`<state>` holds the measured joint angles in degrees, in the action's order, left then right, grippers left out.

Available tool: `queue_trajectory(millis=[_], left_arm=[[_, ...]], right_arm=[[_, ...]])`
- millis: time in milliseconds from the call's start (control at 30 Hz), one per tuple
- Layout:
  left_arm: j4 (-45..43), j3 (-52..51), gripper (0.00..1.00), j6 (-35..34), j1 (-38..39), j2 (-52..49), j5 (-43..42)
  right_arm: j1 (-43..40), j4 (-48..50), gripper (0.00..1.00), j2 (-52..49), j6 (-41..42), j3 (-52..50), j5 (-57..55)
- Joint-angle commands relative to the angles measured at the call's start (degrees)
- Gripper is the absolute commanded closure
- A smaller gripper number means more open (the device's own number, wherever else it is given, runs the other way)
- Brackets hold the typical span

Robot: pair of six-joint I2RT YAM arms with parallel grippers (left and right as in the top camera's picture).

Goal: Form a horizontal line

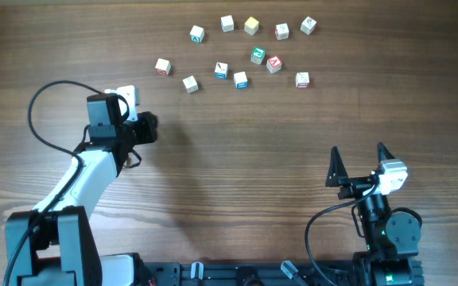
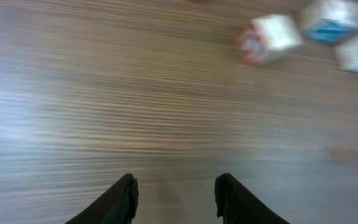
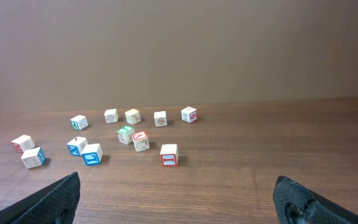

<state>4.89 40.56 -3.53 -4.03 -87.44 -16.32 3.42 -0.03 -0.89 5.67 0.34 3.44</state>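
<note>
**Overhead view.** The left gripper (image 1: 149,127) is recorded at the table's left side. Its dark fingers are too foreshortened here for the gap to be judged. The right gripper (image 1: 359,159) is seen near the front right, with its two pointed black fingers spread wide and nothing between them.

The letter cubes (image 1: 221,71) are found at the far middle of the wood-grain table (image 1: 237,175), well apart from both grippers. They are lying loose in a scattered cluster and are not yet drawn into one straight row. They are noted as small, square-edged white blocks with coloured printed faces. A green-faced cube (image 1: 258,56) is placed just beside a red-faced cube (image 1: 273,63) near the cluster's centre. A cream-topped cube (image 1: 251,25) is noted in the far band.

**Left wrist view.** The left gripper (image 2: 176,186) is shown with its fingers apart and empty over bare table. The picture is smeared by blur. Three cubes are made out at the top right, among them a red-printed cube (image 2: 266,38) and a blue-printed cube (image 2: 331,22).

**Right wrist view.** The right gripper (image 3: 179,202) is shown by one finger in each lower corner, set wide apart and holding nothing. The cubes are seen in the middle distance on matte brown grain. The green-faced cube (image 3: 125,134) is close against the red-faced cube (image 3: 140,140), though contact cannot be confirmed.
</note>
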Motion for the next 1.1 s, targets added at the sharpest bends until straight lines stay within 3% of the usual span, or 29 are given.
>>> queue_trajectory(millis=[0, 233, 600, 667, 700, 733, 867, 1033, 1067], left_arm=[[1.9, -0.4, 0.57, 0.1, -0.2, 2.2, -17.2], [8.1, -0.4, 0.57, -0.1, -0.3, 18.3, -22.0], [16.2, -0.4, 0.3, -0.1, -0.3, 46.9, -16.5], [17.8, -0.4, 0.26, -0.1, -0.3, 48.9, -15.7], [18.9, -0.4, 0.24, -0.1, -0.3, 49.7, -15.5], [20.1, -0.4, 0.0, -0.1, -0.3, 50.2, -15.5], [22.1, -0.4, 0.0, -0.1, -0.3, 50.1, -15.5], [24.1, -0.4, 0.0, -0.1, -0.3, 50.1, -15.5], [24.7, -0.4, 0.0, -0.1, -0.3, 50.1, -15.5]], right_arm=[[-0.3, 0.2, 0.0, 0.3, -1.0, 0.0, 0.7], [-0.3, 0.2, 0.01, 0.3, -1.0, 0.0, 0.7], [-0.3, 0.4, 0.0, 0.3, 0.3, 0.0, 1.6], [-0.3, 0.4, 0.0, 0.3, 7.5, 0.0, 3.0], [-0.3, 0.5, 0.0, 0.2, 17.3, 0.0, 5.1], [-0.3, 0.7, 0.0, -0.1, 30.8, 0.0, 7.8], [-0.3, 1.2, 0.0, -2.2, 55.9, 0.0, 12.7], [-0.3, 1.8, 0.0, -5.8, 72.2, 0.0, 16.0], [-0.3, 2.9, 0.0, -6.4, 71.4, 0.0, 18.3]])
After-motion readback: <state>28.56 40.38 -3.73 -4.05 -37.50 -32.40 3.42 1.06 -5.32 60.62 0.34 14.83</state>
